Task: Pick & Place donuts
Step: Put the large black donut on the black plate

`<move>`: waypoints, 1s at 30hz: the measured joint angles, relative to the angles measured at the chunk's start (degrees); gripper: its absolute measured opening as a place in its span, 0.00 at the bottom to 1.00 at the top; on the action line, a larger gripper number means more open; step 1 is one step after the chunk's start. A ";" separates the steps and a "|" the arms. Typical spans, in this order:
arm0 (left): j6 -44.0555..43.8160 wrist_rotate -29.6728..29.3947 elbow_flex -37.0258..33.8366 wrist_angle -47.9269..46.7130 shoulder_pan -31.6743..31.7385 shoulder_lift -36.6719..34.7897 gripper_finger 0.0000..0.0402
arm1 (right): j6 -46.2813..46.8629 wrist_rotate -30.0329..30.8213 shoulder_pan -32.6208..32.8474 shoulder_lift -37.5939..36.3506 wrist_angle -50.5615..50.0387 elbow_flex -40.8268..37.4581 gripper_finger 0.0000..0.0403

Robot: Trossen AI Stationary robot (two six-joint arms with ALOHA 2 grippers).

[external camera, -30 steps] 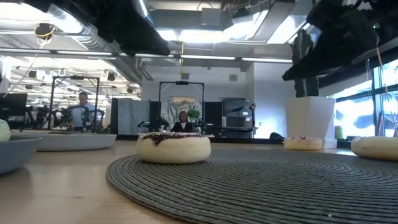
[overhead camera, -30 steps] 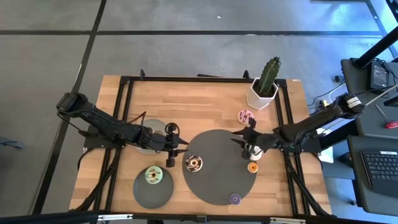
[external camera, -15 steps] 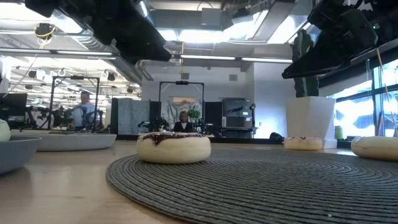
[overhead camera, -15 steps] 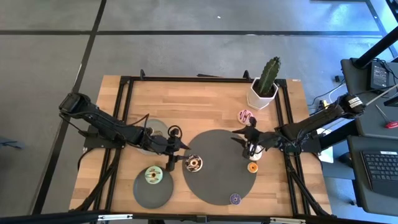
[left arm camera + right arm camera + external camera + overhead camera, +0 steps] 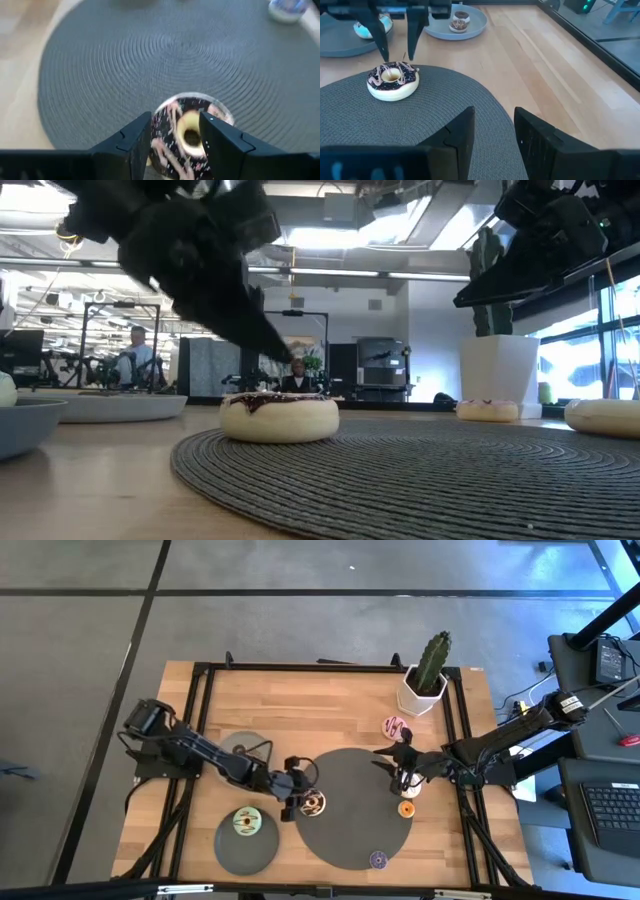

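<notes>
Surface (image 5: 330,710) of light wood carries a dark round mat (image 5: 355,810), and the high view shows the chocolate donut (image 5: 312,804) lying at the mat's left edge, an orange donut (image 5: 406,809) and a purple donut (image 5: 378,859) further right on it. The right wrist view shows the small plate (image 5: 462,27) behind with one more donut (image 5: 460,21) on it. The left gripper (image 5: 175,137) is open above the chocolate donut (image 5: 187,135), one finger on each side, and I cannot tell whether they touch it. The right gripper (image 5: 492,132) waits over the mat's right part, its fingers apart and holding nothing.
</notes>
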 joint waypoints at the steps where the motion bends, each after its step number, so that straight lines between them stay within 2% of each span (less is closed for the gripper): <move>1: 0.00 -0.02 0.32 -0.58 0.00 0.76 0.40 | 0.00 -0.02 0.00 0.00 -0.02 0.00 0.35; 7: -0.62 -0.57 1.03 -1.02 0.11 3.52 0.39 | -0.07 0.00 0.00 0.00 -0.02 0.00 0.35; 19: -2.69 -1.11 1.03 -3.08 0.11 4.28 0.32 | -0.09 0.00 0.00 0.00 0.00 0.00 0.35; 30: -2.38 -1.41 1.03 -3.83 0.11 4.28 0.16 | -0.11 0.00 0.00 0.00 0.00 0.00 0.35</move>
